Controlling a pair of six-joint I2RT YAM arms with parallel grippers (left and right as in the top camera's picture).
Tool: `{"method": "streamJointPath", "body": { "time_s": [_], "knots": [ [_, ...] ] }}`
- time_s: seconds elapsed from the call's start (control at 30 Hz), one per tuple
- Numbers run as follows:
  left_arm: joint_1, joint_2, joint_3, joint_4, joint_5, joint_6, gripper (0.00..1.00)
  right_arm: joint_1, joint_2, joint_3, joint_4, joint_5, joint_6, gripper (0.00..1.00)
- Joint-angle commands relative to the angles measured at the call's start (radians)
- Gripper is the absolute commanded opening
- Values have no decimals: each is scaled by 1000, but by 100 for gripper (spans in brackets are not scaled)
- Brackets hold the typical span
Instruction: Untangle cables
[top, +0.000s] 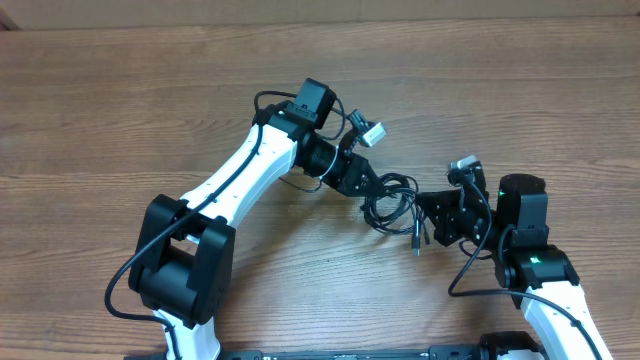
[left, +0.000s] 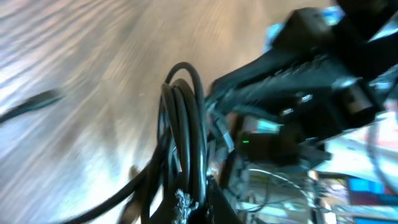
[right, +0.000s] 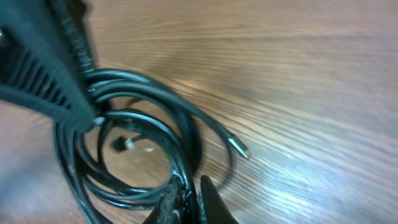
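Right gripper (right: 186, 202) and left gripper (left: 196, 205) each pinch the cables (top: 392, 205).

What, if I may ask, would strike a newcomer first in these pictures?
The eye goes first to the cables, a black tangled coil at the middle of the wooden table. The left gripper and the right gripper meet there from either side, each shut on the coil. One silver-tipped plug end sticks out free of the loops.
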Motion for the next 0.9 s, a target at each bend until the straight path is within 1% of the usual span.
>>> {"method": "streamJointPath", "body": {
  "time_s": [0.0,0.07,0.13,0.17,0.2,0.27,0.33,0.37,0.4,0.43,0.47,0.5,0.57,0.63,0.7,0.73,0.8,0.87],
  "knots": [
    [5,-24,23,-17,-156,-29,4,-4,-3,19,-21,238,144,4],
    [5,-24,23,-21,-179,-32,4,-4,-3,18,-50,357,215,4],
    [5,-24,23,-21,-182,-32,4,-4,-3,17,-107,519,316,4],
    [5,-24,23,-21,-182,-32,4,-5,-3,17,-162,638,409,4],
    [5,-24,23,-21,-183,-32,4,-5,-3,17,-188,686,458,4],
    [5,-24,23,-21,-183,-32,4,-5,-3,16,-228,738,527,4],
    [5,-24,23,-21,-183,-32,4,-5,-3,16,-246,744,563,4],
    [5,-24,23,-21,-183,-32,4,-5,-3,16,-247,736,582,6],
    [5,-24,23,-21,-183,-32,4,-5,-3,16,-238,713,584,18],
    [5,-24,23,-21,-183,-32,4,-5,-3,16,-221,662,583,34],
    [5,-24,23,-21,-182,-32,4,-5,-3,16,-200,608,573,43],
    [5,-24,23,-21,-182,-32,4,-5,-3,16,-175,540,525,47],
    [5,-24,23,-21,-163,-27,4,-5,-3,16,-127,371,385,55],
    [5,-24,23,-22,-82,24,4,-5,-3,16,-90,202,271,67],
    [5,-24,23,-21,16,74,4,-5,-3,16,-72,67,174,72],
    [5,-24,23,-21,51,87,4,-5,-3,16,-71,27,142,73],
    [5,-24,23,-21,113,100,4,-5,-2,16,-74,-30,90,74],
    [5,-24,23,-21,139,100,4,-4,-2,16,-78,-54,60,74]
  ]
}}
